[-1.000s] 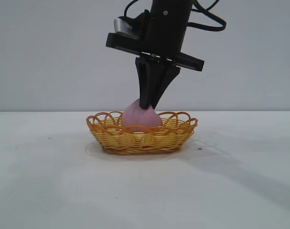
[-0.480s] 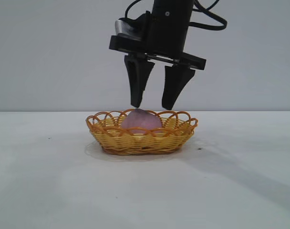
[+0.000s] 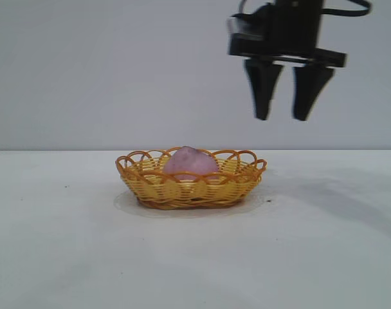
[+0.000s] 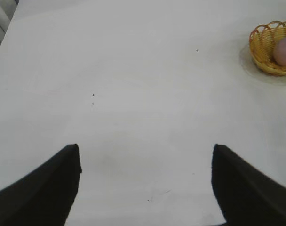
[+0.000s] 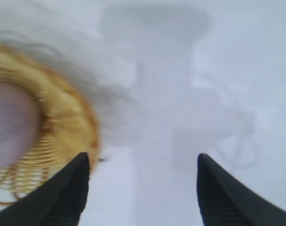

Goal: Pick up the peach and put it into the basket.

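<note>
Wicker basket (image 3: 190, 185) holds the peach (image 3: 190, 161).

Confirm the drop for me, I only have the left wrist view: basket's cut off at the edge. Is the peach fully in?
Observer: Yes. In the exterior view the peach sits inside the basket, its top poking above the rim.
Operator: Right gripper touching it?
Observer: No. The right gripper hangs open above and to the right of the basket, holding nothing.
Operator: Basket tipped?
Observer: No, it sits flat on the table.
</note>
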Motion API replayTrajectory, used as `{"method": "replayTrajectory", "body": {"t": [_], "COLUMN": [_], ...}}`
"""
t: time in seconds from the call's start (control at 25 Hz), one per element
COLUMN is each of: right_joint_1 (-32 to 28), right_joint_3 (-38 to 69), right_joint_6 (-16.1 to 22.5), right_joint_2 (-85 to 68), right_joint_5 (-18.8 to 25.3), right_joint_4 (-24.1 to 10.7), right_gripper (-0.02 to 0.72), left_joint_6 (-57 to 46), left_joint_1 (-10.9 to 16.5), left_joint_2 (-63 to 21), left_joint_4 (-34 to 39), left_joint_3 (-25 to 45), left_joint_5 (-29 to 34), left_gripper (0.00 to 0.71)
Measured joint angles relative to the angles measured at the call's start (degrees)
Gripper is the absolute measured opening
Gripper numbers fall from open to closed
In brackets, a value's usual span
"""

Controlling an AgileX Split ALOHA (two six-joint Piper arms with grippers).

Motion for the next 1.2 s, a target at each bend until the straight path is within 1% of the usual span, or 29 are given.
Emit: {"method": "replayTrajectory", "body": {"t": [0.24, 0.44, 0.72, 0.96, 1.2], "right_joint_1": [-8.2, -12.1, -12.6, -12.6, -12.6], "right_joint_3": [0.0, 0.0, 0.0, 0.1, 7.3], "right_joint_6": [0.0, 0.0, 0.0, 0.0, 0.0], "right_joint_2": [0.0, 0.0, -1.1, -8.4, -20.5], "right_joint_5": [1.2, 1.5, 1.6, 1.9, 2.1], "right_joint_4": [-0.3, 0.3, 0.3, 0.3, -0.2], "right_gripper": [0.425, 0.425, 0.425, 0.425, 0.425], "left_joint_6": [0.0, 0.0, 0.0, 0.0, 0.0], "left_joint_1": [0.0, 0.0, 0.0, 0.0, 0.0], "left_joint_2": [0.0, 0.0, 0.0, 0.0, 0.0], "left_joint_4": [0.0, 0.0, 0.0, 0.0, 0.0], "left_joint_3": [0.0, 0.0, 0.0, 0.0, 0.0], "left_joint_5": [0.0, 0.0, 0.0, 0.0, 0.0], "left_gripper": [0.546, 0.546, 0.546, 0.546, 0.546]}}
